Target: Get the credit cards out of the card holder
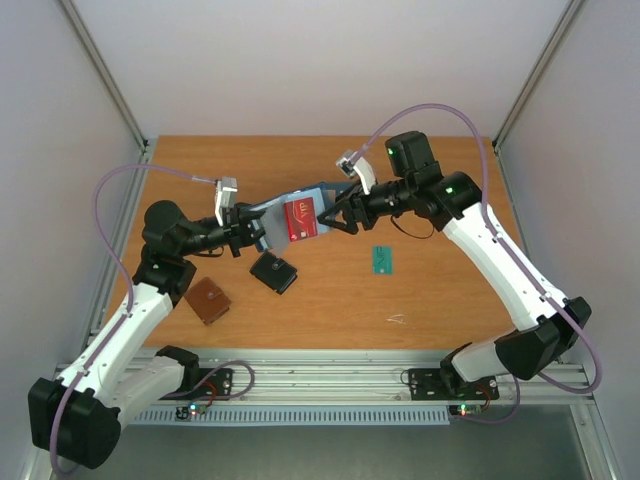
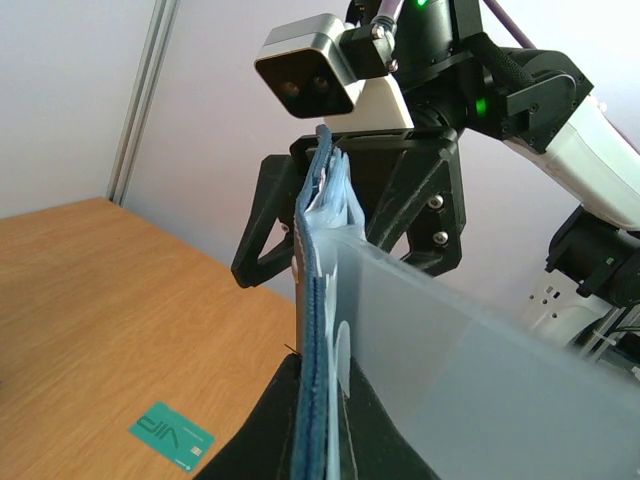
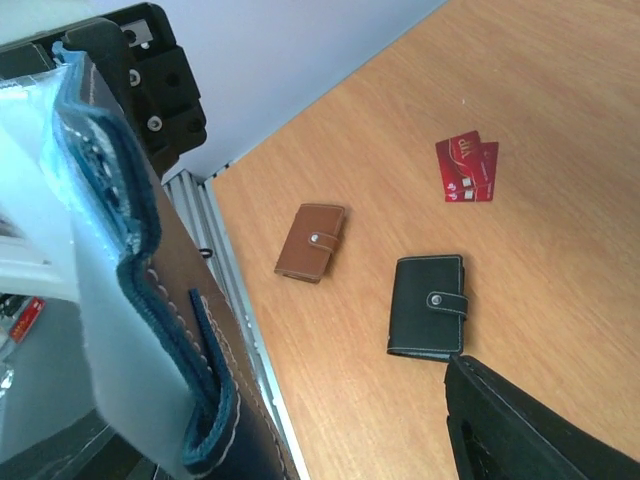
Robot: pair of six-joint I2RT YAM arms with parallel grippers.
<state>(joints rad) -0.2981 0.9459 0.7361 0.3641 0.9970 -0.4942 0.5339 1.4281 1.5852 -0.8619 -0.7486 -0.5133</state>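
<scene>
My left gripper [image 1: 252,228] is shut on one end of the blue card holder [image 1: 312,192], holding it above the table. My right gripper [image 1: 335,212] is open, with its fingers [image 2: 258,235] on either side of the holder's [image 2: 318,300] other end. From above, a red card [image 1: 300,220] shows at the holder's middle; I cannot tell whether it sits in a pocket. Two overlapping red cards [image 3: 467,167] lie flat on the table in the right wrist view. A teal card [image 1: 382,260] lies on the table to the right. No black card shows.
A black snap wallet [image 1: 273,272] lies just below the held holder, and a brown snap wallet [image 1: 208,300] lies nearer the left arm's base. Metal rails [image 1: 320,365] run along the near edge. White walls close in the left and right sides.
</scene>
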